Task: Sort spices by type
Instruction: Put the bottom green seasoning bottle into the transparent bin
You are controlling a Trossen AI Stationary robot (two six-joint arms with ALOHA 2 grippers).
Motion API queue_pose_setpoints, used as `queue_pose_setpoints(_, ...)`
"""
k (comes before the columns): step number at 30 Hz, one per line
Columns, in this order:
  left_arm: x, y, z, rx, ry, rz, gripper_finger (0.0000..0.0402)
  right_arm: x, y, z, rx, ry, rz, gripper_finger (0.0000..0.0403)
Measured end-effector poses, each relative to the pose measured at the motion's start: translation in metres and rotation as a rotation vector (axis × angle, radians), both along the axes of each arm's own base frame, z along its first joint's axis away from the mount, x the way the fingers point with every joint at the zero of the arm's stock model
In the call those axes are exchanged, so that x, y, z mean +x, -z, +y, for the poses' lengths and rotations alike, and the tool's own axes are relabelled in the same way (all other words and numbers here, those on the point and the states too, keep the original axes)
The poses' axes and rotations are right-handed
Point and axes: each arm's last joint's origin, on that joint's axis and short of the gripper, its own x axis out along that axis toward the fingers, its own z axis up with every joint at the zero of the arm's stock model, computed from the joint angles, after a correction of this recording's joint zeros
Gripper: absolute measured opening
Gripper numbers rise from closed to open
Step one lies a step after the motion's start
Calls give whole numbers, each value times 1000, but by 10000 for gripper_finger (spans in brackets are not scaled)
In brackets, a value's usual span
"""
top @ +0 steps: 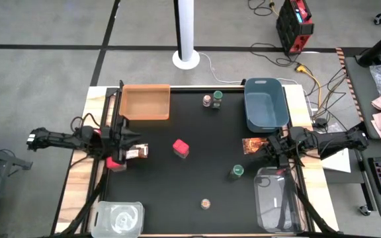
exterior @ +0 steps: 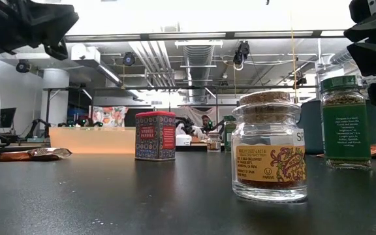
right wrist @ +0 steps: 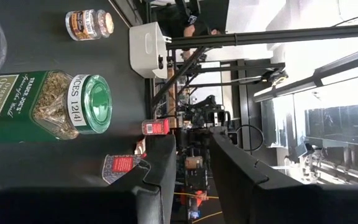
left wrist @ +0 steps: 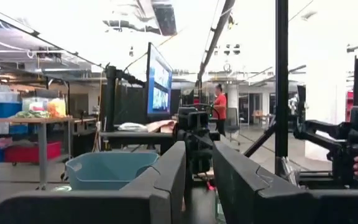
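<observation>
Sorting barely begun: spices lie scattered, both arms parked at the side edges.

Left claw [top: 126, 153] sits at the left edge of the black surface [top: 197, 178], jaws narrow and holding nothing I can see, just beside a red cube box [top: 115, 163] and a flat brown packet [top: 137, 151]. Right claw [top: 262, 149] is at the right edge, jaws also narrow and empty, by a brown-orange packet [top: 251, 143]. Second red cube box [top: 180, 148] stands mid-surface; one green-capped glass jar [top: 237, 172] near the right claw; another green-capped jar [top: 217, 99] and a tan-capped jar [top: 207, 100] stand touching at the far edge; cork-topped jar [top: 206, 203] sits near the front. Judgement: next move needs jaws widened, then one item carried to its twin.
</observation>
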Motion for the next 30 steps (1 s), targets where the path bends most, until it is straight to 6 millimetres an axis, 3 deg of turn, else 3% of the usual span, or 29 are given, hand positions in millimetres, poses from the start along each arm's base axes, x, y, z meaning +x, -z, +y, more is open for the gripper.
queue_pose_setpoints(10, -1, -3, 0, 66, -27, -32, 66, 0, -1, 0, 22, 1, 3, 91)
queue_pose_setpoints(19, -3, -7, 0, 34, -17, -74, 66, 0, -1, 0, 299, 13, 129, 91)
queue_pose_setpoints(30, -3, -7, 0, 33, -17, -73, 66, 1, -1, -1, 304, 67, 123, 91)
